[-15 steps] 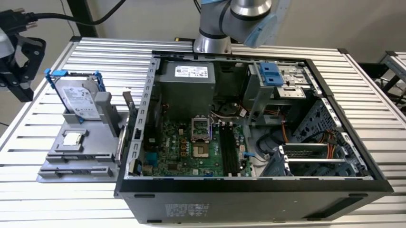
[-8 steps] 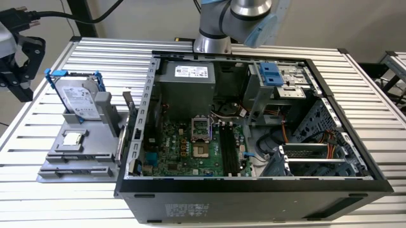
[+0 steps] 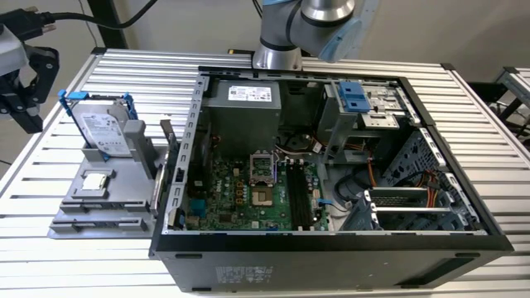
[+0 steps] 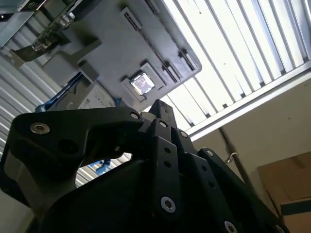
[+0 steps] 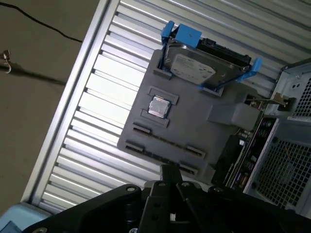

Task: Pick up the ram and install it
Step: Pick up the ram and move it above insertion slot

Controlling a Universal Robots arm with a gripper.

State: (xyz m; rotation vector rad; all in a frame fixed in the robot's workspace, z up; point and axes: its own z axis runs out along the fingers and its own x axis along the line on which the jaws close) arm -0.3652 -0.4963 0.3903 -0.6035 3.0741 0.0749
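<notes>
The gripper (image 3: 25, 115), clenched on nothing, hangs past the desk's (image 3: 33, 205) edge at the exterior view's left, and the ram (image 3: 166, 146) seems to stand on edge across the gray tray (image 3: 91, 214), its long axis pointing toward the computer case (image 3: 331, 261) wall.

A table (image 3: 488, 124) of ribbed aluminium slats catches bright light, which glares white off its surface in both wrist views. Beside the table's edge lies a grey concrete floor (image 5: 34, 73) with a thin black cable (image 5: 48, 27) trailing across it. A brown cardboard box (image 4: 286, 189) sits off the table.
</notes>
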